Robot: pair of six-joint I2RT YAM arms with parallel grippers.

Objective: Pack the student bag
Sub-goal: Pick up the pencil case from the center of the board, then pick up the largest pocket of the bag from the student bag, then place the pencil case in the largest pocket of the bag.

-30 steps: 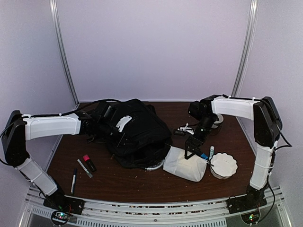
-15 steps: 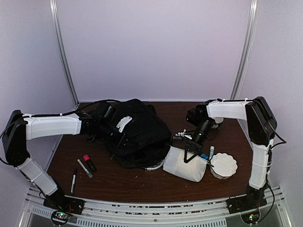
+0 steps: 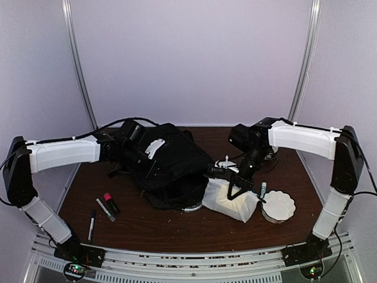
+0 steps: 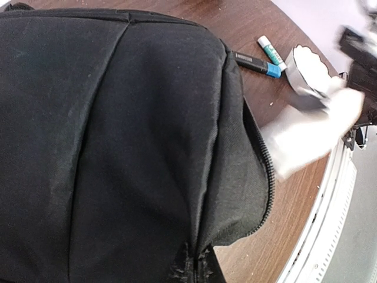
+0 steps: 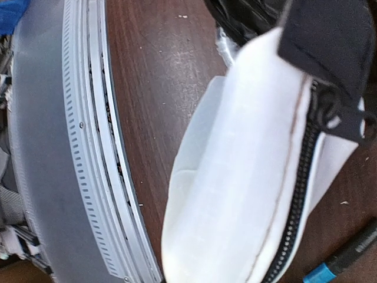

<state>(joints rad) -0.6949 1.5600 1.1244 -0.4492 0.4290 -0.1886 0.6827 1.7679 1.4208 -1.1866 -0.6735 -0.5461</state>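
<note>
Since a second ago the right arm has risen over the white zip pouch (image 3: pixel 232 201) and its jaws, spread wide then, are now pinching the pouch's zipper edge; the right gripper (image 3: pixel 238 188) has tugged that edge up, and the pouch sits a little nearer the backpack (image 3: pixel 171 171). The black backpack lies slumped on the table (image 3: pixel 177 227), left of centre, its open zipped side touching the pouch. The left gripper (image 3: pixel 131 147) is over the middle of the backpack with its jaws pressed together; whether fabric is caught between them is hidden. A blue-capped marker (image 4: pixel 256 63), a glue stick (image 4: pixel 270 49) and a round scalloped dish (image 3: pixel 278 205) lie just right of the pouch.
</note>
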